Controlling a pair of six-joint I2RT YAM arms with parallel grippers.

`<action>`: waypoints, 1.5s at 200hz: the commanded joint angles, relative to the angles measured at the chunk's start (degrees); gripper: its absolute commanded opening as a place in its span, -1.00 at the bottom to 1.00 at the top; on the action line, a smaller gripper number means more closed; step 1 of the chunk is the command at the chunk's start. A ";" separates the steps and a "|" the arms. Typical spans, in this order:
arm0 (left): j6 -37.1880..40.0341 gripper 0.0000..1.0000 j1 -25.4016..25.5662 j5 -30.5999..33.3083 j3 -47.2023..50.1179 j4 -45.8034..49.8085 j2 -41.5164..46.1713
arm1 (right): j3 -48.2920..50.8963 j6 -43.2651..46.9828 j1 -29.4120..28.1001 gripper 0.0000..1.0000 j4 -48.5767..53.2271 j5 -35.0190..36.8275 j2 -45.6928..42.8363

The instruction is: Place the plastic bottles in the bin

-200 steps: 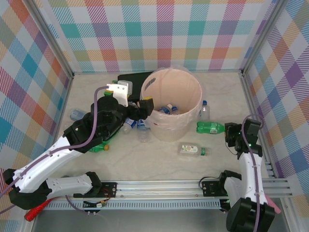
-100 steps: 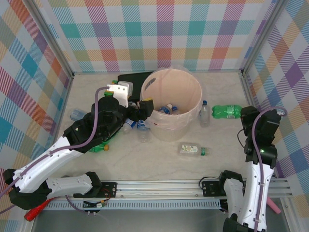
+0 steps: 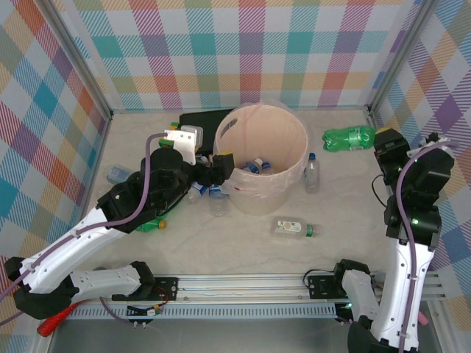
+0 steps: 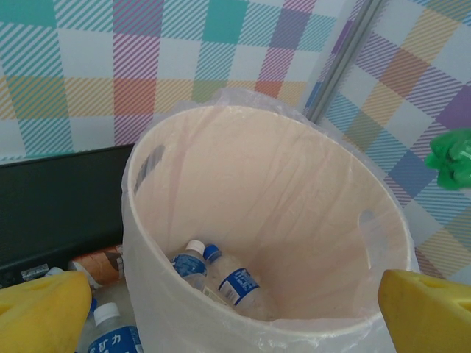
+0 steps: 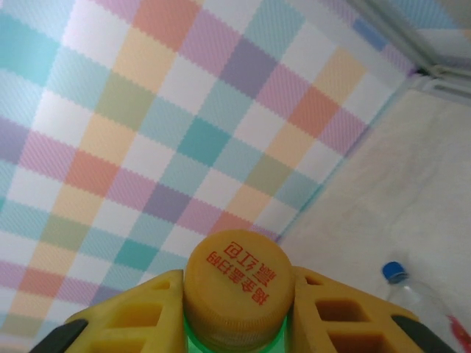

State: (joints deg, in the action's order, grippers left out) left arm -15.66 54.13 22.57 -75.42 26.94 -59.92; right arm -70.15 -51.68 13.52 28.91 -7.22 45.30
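One green bottle [image 3: 348, 137], clamped by the neck in my right gripper [image 3: 379, 140], aloft right of the bin [image 3: 254, 129] for dropping in; left gripper [image 3: 223, 165] agape, empty.

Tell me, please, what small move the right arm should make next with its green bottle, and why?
Probably swing left toward the bin: the right hand grips the green bottle at its cap, and the bottle sits right of the bin's rim, not over the opening, so releasing now would likely miss.
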 commanded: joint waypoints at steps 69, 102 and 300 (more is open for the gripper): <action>-1.92 0.99 0.00 -1.89 0.34 2.50 1.22 | -12.50 22.63 -31.29 -0.41 -3.94 7.78 14.81; -1.99 0.99 0.01 -2.15 0.35 2.93 1.64 | -16.19 36.86 -42.87 -0.41 -3.82 17.60 21.53; -1.67 0.99 0.01 -1.80 0.80 3.91 2.33 | -16.31 50.98 -55.18 0.95 -3.17 35.35 28.39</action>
State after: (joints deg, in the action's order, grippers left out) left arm -17.15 54.13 21.02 -75.22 30.11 -58.63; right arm -85.12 1.63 -41.34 24.51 27.64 76.36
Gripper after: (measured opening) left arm 0.995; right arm 0.923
